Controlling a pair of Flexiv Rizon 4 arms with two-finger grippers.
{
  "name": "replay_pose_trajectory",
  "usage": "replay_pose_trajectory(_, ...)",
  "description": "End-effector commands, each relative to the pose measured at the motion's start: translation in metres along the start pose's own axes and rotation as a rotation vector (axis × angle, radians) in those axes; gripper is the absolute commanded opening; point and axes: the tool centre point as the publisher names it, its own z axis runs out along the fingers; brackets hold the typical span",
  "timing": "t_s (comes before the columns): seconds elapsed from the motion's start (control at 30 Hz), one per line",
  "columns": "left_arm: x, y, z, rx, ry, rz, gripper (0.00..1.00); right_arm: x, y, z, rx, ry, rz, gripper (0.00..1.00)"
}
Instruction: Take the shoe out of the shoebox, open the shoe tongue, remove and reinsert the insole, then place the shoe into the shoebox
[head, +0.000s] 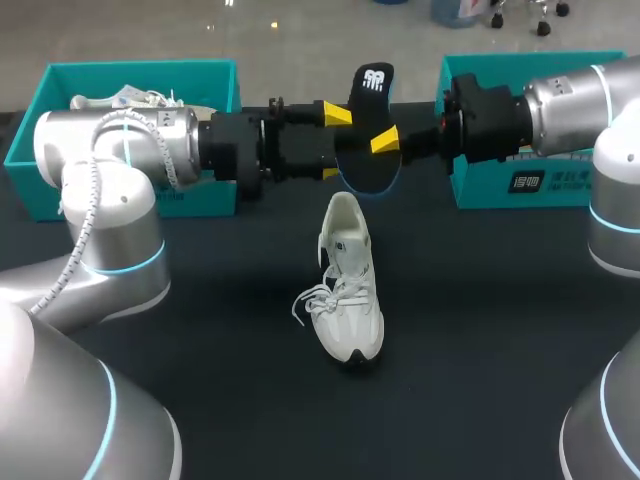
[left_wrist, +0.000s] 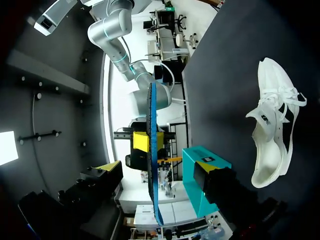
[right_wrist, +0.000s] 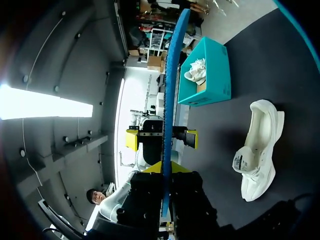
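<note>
The left arm (head: 110, 150) and right arm (head: 590, 100) wear smooth silver-grey shells, rounded at the joints, with thin glowing cyan rings. A white braided cable runs along the left arm. Both wrists are matt black and blocky, perhaps ribbed. The left gripper (head: 334, 143) and right gripper (right_wrist: 162, 169) have bright yellow tips.

- Teal cardboard shoebox on the left (head: 60, 80): its front wall is largely behind the left arm (head: 120, 150); the white shoe inside it (head: 130, 98) shows only its top.
- Teal shoebox on the right (head: 480, 190): its inside is hidden by the right arm (head: 570, 100).
- Black, blue-edged insole (head: 372, 85): edge-on in both wrist views, so its faces are unseen.
</note>
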Motion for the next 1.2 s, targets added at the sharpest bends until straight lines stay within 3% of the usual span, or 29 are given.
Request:
replay_pose_trajectory(0.03,0.0,0.002,-0.027,0.046,0.033,0.014,1.0,0.002,-0.001,-0.003,-0.005,-0.006,-0.018,0.0)
replay_pose_trajectory(0.57,0.011,0.023,-0.1,0.228,0.172,0.066,1.0,0.003,0.009,0.007,-0.077,-0.045,-0.163,0.0)
replay_pose_trajectory(0.83,0.021,0.035,-0.142,0.296,0.238,0.109,1.0,0.008,0.017,0.013,-0.089,-0.079,-0.201,0.0)
replay_pose_trajectory(1.2,0.024,0.044,-0.183,0.363,0.306,0.138,1.0,0.008,0.026,0.025,-0.108,-0.129,-0.264,0.0)
